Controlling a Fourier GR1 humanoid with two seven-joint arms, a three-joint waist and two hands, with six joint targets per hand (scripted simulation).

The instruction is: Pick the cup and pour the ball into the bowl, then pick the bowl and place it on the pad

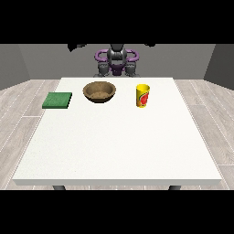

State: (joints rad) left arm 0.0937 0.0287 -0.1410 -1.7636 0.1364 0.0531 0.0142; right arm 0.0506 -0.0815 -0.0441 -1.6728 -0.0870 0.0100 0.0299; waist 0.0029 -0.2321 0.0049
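A yellow cup (142, 95) with a red mark stands upright on the white table (119, 146), at the back right of centre. No ball shows from this angle. Left of the cup sits a brown bowl (99, 91), apart from it. Further left, near the table's edge, lies a flat green pad (57, 100). The robot is behind the far edge. The hand at the view's left (76, 46) and the hand at the view's right (149, 45) are raised high, only partly in view, and far from all three things.
The table's far edge runs just in front of the robot's body (117, 61). Grey wooden floor surrounds the table on all sides.
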